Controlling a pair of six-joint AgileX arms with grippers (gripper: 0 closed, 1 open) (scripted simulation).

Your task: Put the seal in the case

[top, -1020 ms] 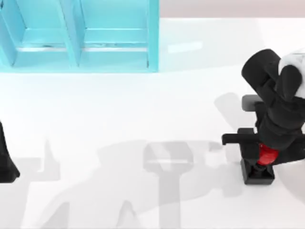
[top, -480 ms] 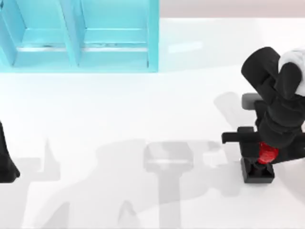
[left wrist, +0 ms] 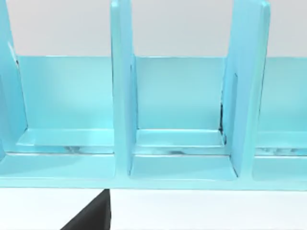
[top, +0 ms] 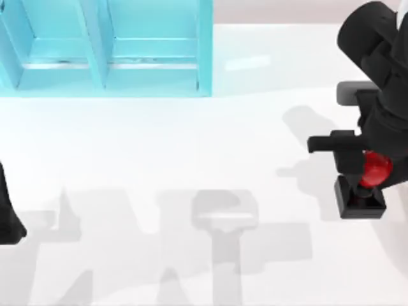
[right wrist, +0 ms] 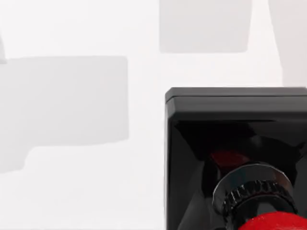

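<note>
The seal (top: 363,188) has a glossy red round knob over a black square base, with a dark metallic ribbed collar between them; the case (top: 105,48) is light cyan all over, dividers included; the table (top: 191,146) is plain white with soft grey shadows; both arms are black

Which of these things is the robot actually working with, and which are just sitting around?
Part of the job:
- seal, held by the right gripper at the table's right side
- case, at the far left

Just there:
- table
- left arm, parked at the left edge
</note>
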